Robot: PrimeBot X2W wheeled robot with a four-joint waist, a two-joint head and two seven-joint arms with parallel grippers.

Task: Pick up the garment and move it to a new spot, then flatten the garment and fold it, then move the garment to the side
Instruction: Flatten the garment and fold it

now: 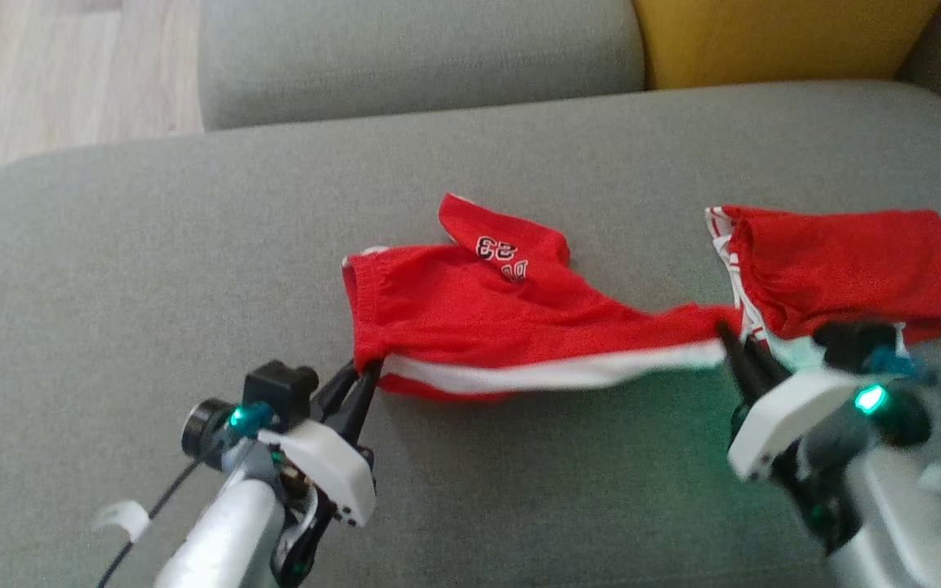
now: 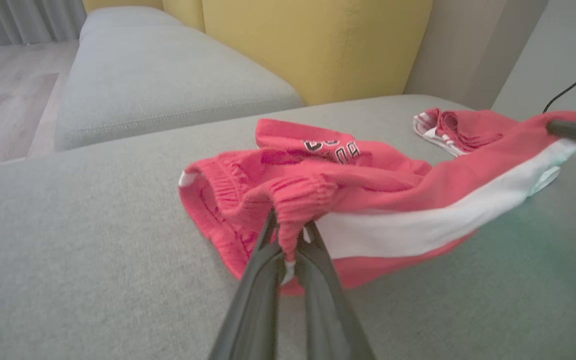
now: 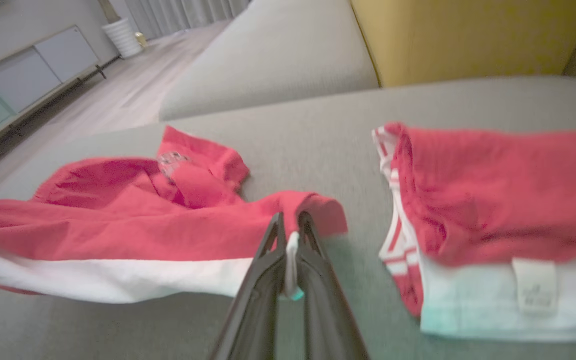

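Silver forearms (image 1: 221, 527), white wrist shells (image 1: 327, 474), green LEDs (image 1: 869, 400), dark jaws.

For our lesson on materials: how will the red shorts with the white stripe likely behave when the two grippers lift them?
Probably floppy: the red shorts sag and crumple between the left gripper and right gripper. Likely light, since thin pinches at the ends hold them. The middle may drag on the grey cushion unless pulled taut.

Grey cushion (image 1: 152, 269) bears a striped garment (image 1: 479, 318) beside a red cloth (image 1: 846, 261).
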